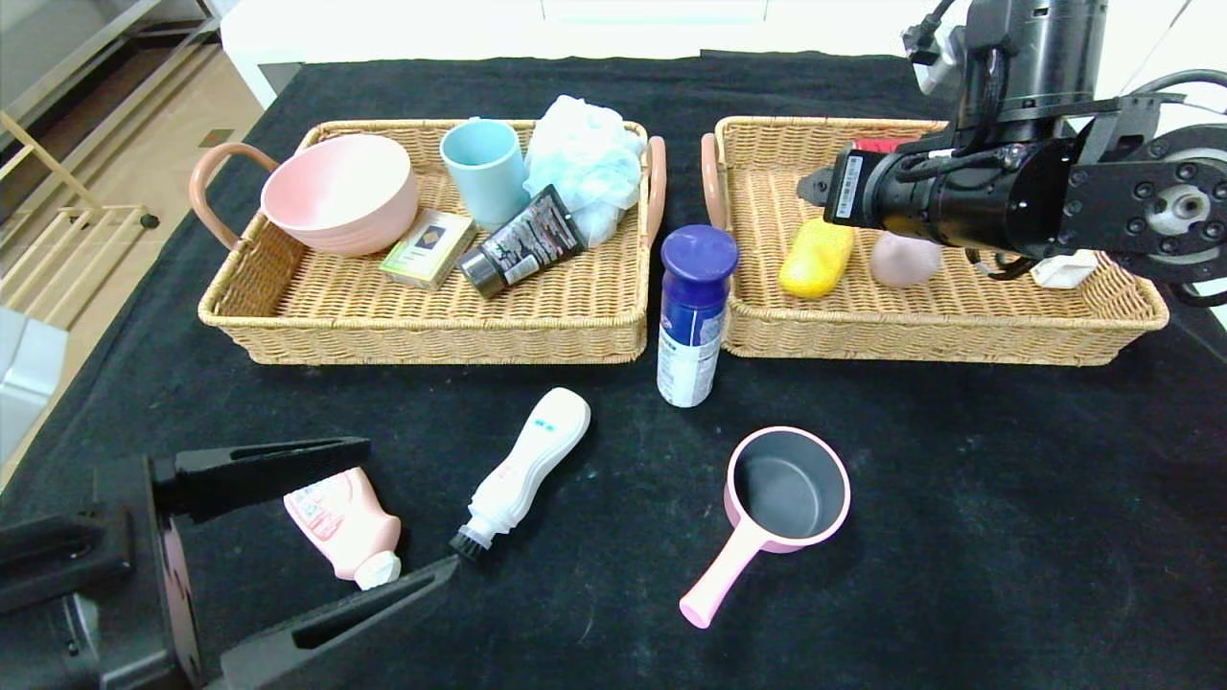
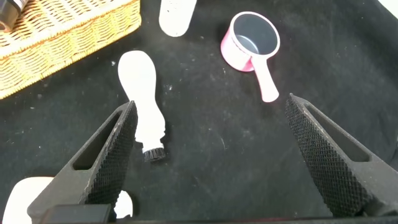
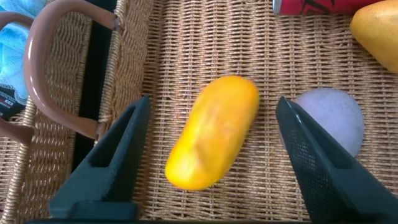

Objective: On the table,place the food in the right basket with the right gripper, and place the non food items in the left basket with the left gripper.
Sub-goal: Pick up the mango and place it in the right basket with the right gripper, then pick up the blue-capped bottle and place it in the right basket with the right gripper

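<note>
My right gripper is open over the right basket, its fingers on either side of the long yellow fruit, which lies on the wicker floor. The grey-pink egg lump lies beside the fruit. The white-and-blue can stands on the table between the baskets. My left gripper is open above the table at the front left, with the pink bottle lying below it. The white brush-tipped bottle and the pink saucepan lie on the cloth.
The left basket holds a pink bowl, a blue cup, a pale blue mesh sponge, a black tube and a small box. A red can and a yellow pear lie in the right basket.
</note>
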Controlling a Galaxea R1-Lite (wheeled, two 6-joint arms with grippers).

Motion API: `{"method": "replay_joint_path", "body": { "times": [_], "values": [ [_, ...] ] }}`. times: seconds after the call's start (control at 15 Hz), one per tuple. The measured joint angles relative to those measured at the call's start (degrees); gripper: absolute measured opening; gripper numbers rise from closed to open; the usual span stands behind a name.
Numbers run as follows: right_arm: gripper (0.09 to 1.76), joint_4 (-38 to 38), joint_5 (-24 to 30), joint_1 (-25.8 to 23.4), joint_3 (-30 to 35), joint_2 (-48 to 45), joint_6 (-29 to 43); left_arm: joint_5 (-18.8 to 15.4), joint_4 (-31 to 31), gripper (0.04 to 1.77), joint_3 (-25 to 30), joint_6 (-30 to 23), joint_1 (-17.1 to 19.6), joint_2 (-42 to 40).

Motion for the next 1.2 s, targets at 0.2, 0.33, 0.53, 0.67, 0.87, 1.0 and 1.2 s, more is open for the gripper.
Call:
{"method": "replay_joint_path", "body": {
  "times": [0.2, 0.33, 0.53, 0.67, 0.87, 1.0, 1.2],
  "values": [
    [1.56, 0.2, -0.3, 0.4, 1.3, -1.4, 0.0, 0.1, 0.0, 1.72, 0.0, 0.0, 0.0, 0.0],
    [1.59, 0.2, -0.3, 1.2, 3.9, -3.4, -0.2, 0.1, 0.0, 1.72, 0.0, 0.0, 0.0, 0.0],
    [1.63, 0.0, -0.3, 3.0, 10.2, -7.6, -0.6, 0.1, 0.0, 1.72, 0.0, 0.0, 0.0, 0.1],
    [1.65, -0.1, -0.3, 4.3, 14.8, -10.6, -1.0, 0.5, -0.1, 1.72, 0.0, 0.0, 0.0, 0.2],
    [1.67, -0.2, -0.3, 6.2, 20.1, -15.0, -2.1, 0.8, 0.0, 1.72, 0.1, 0.3, 0.1, 0.4],
    [1.68, -0.3, -0.3, 7.5, 23.7, -17.8, -3.3, 0.8, 0.0, 1.72, 0.2, 0.3, 0.0, 0.6],
    [1.69, -2.7, 0.3, 9.0, 30.3, -21.7, -5.4, 0.8, 0.0, 1.72, 0.2, 0.3, 0.0, 0.7]
  ]
}}
